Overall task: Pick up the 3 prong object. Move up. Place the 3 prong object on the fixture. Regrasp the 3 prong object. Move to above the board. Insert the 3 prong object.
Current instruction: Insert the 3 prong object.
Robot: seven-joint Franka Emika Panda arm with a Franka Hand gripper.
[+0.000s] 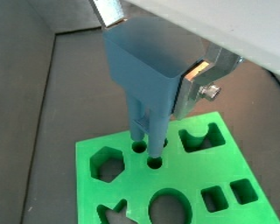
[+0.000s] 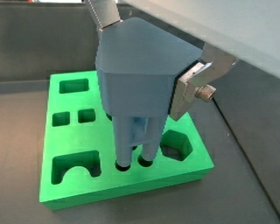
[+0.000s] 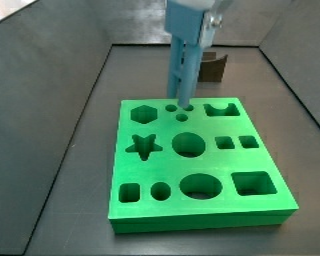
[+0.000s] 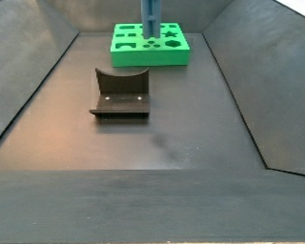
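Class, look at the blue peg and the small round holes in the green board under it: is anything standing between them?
Nothing visible does. The pincer holds the 3 prong object upright over the board, its prongs still above the small round holes. The fixture stands apart on the floor.

- the 3 prong object (image 2: 140,83) is light blue-grey, plain.
- the board (image 3: 196,160) is bright green, its cut-outs a darker green.
- the fixture (image 4: 119,93) is dark brown.
- the gripper (image 1: 154,39) shows silver fingers (image 2: 199,80) over the board.
- the floor (image 4: 155,138) is dull dark grey.
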